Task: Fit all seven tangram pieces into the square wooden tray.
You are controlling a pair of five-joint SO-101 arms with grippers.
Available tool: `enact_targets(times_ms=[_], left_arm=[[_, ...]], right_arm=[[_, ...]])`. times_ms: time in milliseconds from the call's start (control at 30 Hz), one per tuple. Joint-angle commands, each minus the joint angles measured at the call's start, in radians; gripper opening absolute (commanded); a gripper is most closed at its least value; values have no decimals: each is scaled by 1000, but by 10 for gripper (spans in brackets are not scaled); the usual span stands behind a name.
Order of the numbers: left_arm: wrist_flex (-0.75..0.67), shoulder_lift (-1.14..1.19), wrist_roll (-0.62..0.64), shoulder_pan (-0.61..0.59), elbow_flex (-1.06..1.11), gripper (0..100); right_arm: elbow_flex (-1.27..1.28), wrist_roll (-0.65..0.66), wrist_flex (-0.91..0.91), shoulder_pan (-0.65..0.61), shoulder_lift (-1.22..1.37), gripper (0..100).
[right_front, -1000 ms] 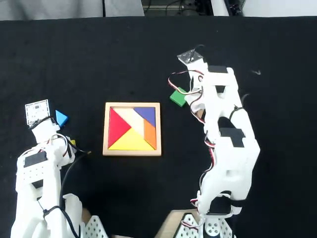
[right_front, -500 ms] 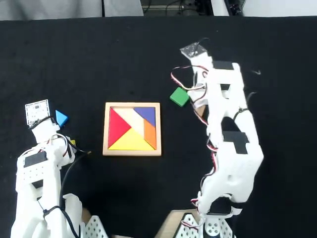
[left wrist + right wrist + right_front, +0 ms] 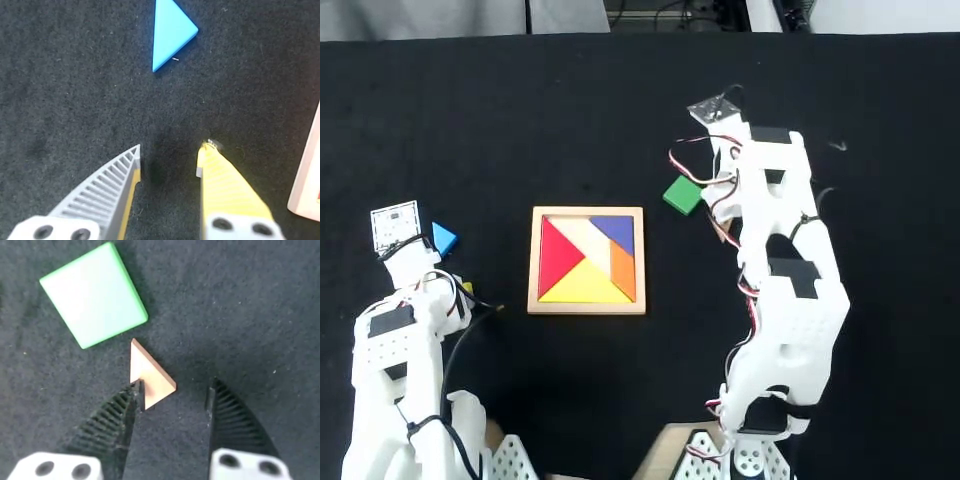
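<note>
The right arm (image 3: 775,250) has slid clear of the green square (image 3: 682,195); its jaws stand apart around the peach triangle (image 3: 149,376), a grasp likely next; left jaws apart too.

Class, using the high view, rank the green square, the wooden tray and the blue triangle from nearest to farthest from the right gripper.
1. green square, close beside the right gripper.
2. wooden tray, farther off, in the middle.
3. blue triangle, beyond the tray, on the left side.

No word, number or brand can be read anywhere. A white tag (image 3: 395,227) on the left arm (image 3: 395,345), at 9 o'clock of the tray (image 3: 587,310), carries only tiny unreadable marks.
</note>
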Motion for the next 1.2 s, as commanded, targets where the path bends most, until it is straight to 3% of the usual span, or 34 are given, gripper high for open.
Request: enact_targets(times_ms=[0,367,567,767,867,1033,1167], left_arm=[[-17,-20,3,13,-4,191],[-17,-20,3,13,-4,191],[-17,-20,3,13,-4,191],[-17,-20,3,13,-4,191],[-17,-20,3,13,-4,191],[-17,-20,3,13,-4,191],[-17,-20,3,13,-4,191]], right_arm=[[-27,8,-6,-37,-1,208],[18,6,-12,-69,-7,205],[16,6,-26,-69,-8,84],[15,6,-20,-71,-8,25],[21,-3,-14,-64,-45,57],[25,-26,41,-49,-162,208],[54,11,35,-49,-171,207]])
